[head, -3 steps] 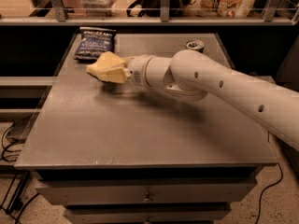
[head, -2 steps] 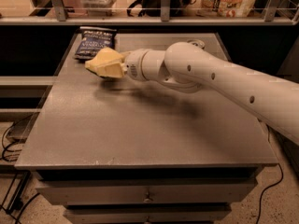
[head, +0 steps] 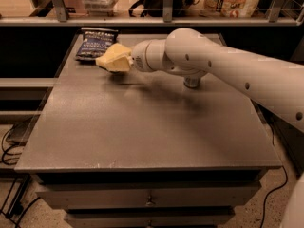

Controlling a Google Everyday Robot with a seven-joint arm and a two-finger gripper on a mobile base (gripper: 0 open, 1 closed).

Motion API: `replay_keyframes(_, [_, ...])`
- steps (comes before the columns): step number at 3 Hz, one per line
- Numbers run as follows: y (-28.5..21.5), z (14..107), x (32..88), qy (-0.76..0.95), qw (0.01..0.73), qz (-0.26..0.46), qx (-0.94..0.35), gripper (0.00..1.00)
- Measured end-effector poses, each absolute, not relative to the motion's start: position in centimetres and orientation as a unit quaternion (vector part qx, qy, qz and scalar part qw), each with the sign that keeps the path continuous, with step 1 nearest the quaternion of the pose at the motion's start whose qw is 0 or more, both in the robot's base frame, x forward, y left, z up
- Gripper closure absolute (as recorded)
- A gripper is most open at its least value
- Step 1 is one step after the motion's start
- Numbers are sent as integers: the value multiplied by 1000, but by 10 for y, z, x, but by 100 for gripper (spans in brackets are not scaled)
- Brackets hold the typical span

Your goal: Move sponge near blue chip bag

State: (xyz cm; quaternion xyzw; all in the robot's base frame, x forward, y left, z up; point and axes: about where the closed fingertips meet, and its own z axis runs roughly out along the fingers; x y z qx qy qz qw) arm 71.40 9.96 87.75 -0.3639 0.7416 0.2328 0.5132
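The pale yellow fingers are at the tip of my gripper, a little above the grey table, with their shadow on the top just below them. The gripper is opening, and my white arm reaches in from the right. The blue chip bag lies flat at the table's far left corner, just behind and left of the gripper. The gripper's far edge overlaps the bag's near right corner in this view.
A drink can stands behind my arm, only its bottom showing. A shelf rail with packaged goods runs behind the table. Drawers sit below the front edge. Cables lie on the floor at left.
The gripper has moved a little toward the far edge, closer to the blue chip bag. The bag has not moved.
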Motion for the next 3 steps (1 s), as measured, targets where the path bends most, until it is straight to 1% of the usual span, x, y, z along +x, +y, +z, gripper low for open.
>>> replay_keyframes(1, [95, 881, 730, 739, 516, 230, -366, 13])
replay_keyframes(2, [97, 882, 729, 739, 517, 231, -367, 0])
replay_keyframes(3, [97, 882, 729, 739, 517, 231, -367, 0])
